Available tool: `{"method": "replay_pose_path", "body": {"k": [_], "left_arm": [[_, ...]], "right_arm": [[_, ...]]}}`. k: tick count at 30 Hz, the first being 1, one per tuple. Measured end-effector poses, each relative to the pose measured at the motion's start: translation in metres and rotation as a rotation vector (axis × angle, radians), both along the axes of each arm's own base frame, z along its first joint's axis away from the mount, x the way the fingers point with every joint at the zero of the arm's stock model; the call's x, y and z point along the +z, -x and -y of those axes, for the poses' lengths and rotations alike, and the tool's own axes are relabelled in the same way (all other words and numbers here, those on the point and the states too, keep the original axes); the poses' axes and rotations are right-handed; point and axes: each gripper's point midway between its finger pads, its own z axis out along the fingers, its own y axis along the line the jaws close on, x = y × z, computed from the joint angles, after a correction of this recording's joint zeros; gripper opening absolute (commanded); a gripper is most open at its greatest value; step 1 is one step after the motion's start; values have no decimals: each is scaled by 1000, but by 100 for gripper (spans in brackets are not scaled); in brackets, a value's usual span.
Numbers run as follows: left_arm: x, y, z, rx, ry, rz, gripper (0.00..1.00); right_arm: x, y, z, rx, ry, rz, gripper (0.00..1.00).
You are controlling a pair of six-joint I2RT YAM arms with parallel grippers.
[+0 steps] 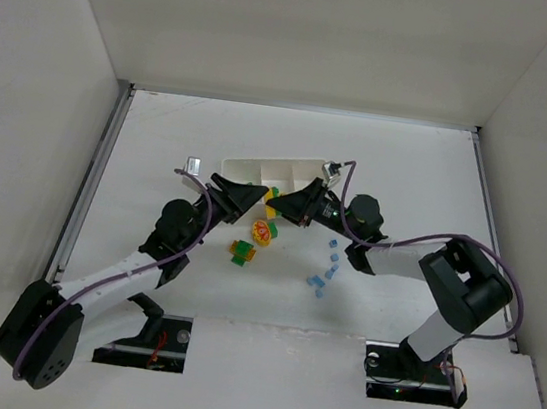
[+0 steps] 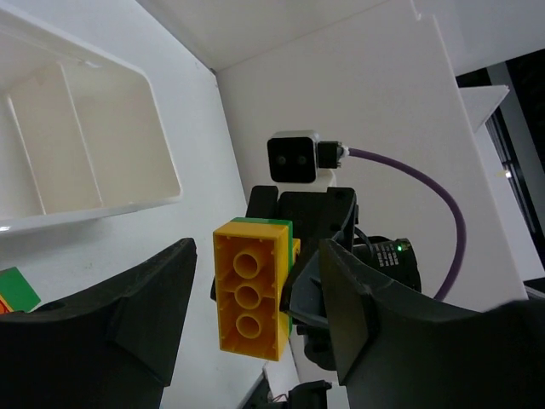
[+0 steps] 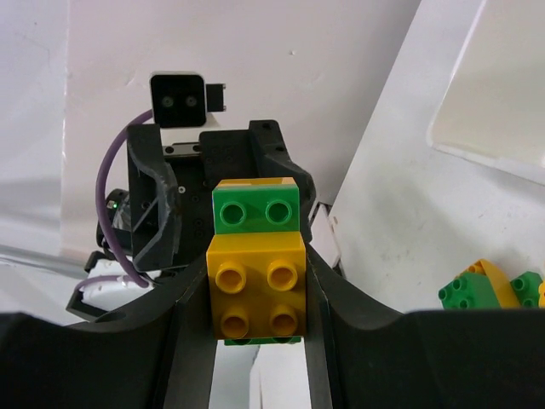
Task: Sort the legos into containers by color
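Note:
My right gripper [image 1: 283,206] [image 3: 258,294] is shut on a cluster of yellow and green legos [image 3: 256,273], held above the table just in front of the white three-compartment tray [image 1: 258,171]. My left gripper [image 1: 257,198] [image 2: 258,285] faces it, open, with its fingers on either side of the same cluster [image 2: 251,290]; a gap shows beside its left finger [image 2: 119,332]. The cluster shows in the top view [image 1: 272,204] between the two grippers. The tray's compartments [image 2: 157,102] look empty in the left wrist view.
A yellow and red cluster [image 1: 265,231] and a green and orange cluster [image 1: 242,252] lie on the table below the grippers. Several pale blue bricks [image 1: 330,263] lie to the right. A green and yellow cluster [image 3: 485,290] also shows in the right wrist view.

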Motion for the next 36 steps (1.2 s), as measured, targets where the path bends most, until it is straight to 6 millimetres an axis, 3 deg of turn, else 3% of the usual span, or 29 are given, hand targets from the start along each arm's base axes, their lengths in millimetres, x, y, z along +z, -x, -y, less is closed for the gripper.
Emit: {"method": "replay_pose_path", "body": {"k": [10, 22, 28, 31, 36], "left_arm": [[0, 5, 4, -22, 6, 12, 57], [-14, 1, 11, -33, -12, -15, 50], [-16, -3, 12, -27, -9, -9, 44], [-16, -4, 11, -17, -11, -9, 36], [-10, -6, 9, 1, 9, 0, 22]], "right_arm": [[0, -2, -3, 13, -36, -26, 25], [-3, -2, -6, 28, -53, -47, 25], [-9, -2, -8, 37, -53, -76, 26], [-10, -1, -9, 40, -56, -85, 27], [-5, 0, -9, 42, -70, -59, 40]]}}
